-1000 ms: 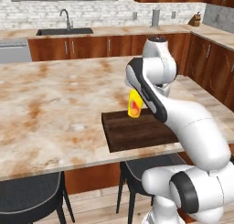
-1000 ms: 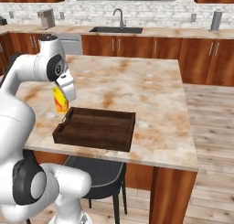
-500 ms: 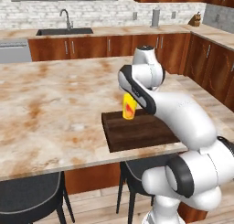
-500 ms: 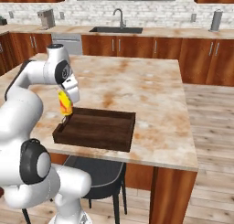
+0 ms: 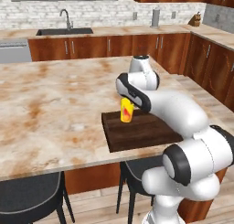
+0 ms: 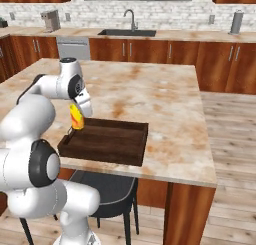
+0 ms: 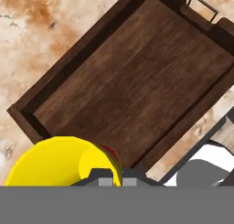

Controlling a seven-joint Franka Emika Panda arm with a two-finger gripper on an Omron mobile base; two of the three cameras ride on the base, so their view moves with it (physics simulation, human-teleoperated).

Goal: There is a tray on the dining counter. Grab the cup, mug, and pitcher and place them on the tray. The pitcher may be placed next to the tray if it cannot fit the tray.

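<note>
A: Where's the cup [image 5: 126, 110]?
B: Clamped in the closed claw [image 5: 128, 101], above the tray's [image 5: 141, 132] ten-o'clock corner on the tabletop [image 5: 55, 99].
A: Remaining?
B: Release it; mug and pitcher not fetched yet.

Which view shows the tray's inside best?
The hand view: the tray is seen from above, its wooden floor bare, rim and one metal handle clear. The left base view shows it partly behind the arm; the right base view shows it whole but at a low slant.
</note>
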